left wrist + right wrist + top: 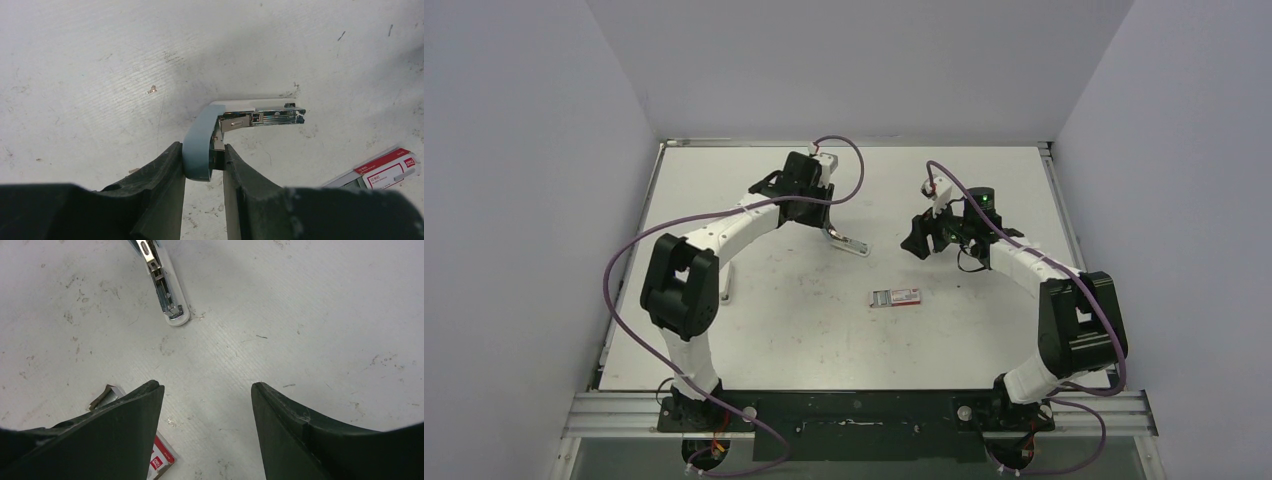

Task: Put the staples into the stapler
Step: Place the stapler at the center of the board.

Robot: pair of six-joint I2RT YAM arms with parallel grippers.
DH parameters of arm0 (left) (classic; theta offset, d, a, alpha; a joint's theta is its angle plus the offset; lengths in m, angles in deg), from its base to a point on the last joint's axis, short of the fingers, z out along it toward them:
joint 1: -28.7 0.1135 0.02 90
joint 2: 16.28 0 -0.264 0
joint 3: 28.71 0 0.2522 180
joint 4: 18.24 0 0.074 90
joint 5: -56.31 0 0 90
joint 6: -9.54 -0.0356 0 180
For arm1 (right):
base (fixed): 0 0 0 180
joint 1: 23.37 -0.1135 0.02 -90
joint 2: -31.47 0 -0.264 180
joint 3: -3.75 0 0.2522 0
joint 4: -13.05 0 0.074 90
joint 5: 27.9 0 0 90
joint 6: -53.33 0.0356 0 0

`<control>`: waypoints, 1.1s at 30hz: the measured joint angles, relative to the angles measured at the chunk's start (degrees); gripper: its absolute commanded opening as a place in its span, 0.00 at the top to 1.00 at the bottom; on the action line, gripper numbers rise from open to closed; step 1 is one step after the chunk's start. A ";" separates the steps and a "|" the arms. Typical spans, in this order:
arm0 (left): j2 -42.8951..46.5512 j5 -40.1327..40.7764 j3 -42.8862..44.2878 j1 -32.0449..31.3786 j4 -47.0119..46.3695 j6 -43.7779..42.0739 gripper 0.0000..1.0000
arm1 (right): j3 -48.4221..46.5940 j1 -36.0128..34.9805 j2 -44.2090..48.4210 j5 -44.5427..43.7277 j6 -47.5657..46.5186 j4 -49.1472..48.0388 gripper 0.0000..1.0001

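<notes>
Scuffed white table (310, 315): right pincer (206, 386) hides most of staple box (162, 459).

Soft, even white light is falling from above, and the table (844, 340) is glowing bright while the walls (524, 200) are showing a cooler grey-lilac. The left arm (724, 235) and right arm (1024, 265) are casting only faint, diffuse shadows. In the left wrist view a broad dim patch is spreading over the far right of the surface, and the stapler (197, 145) is throwing a soft shadow while its metal rail is glinting. The left gripper's fingers (150, 200) are looming as dark, out-of-focus masses at the near edge. The right gripper's fingers (285, 430) are blurring likewise, their dark outline bowing towards the near corners. Scuffs on the surface are showing sharply.
</notes>
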 measured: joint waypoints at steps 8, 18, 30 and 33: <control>-2.56 -1.79 2.05 1.16 1.46 0.63 0.69 | 0.13 0.33 0.00 0.00 -0.13 0.28 0.35; -2.80 -4.37 2.36 2.58 1.88 2.34 0.35 | 0.22 0.33 0.00 -0.04 -0.15 0.68 0.35; 4.98 -7.96 -0.07 4.66 3.50 -1.20 0.09 | 0.22 0.70 0.00 -0.72 -1.22 1.01 0.35; 11.93 -6.56 -4.52 7.28 5.07 -5.27 0.09 | 0.22 0.76 0.24 -1.40 -1.95 1.25 0.35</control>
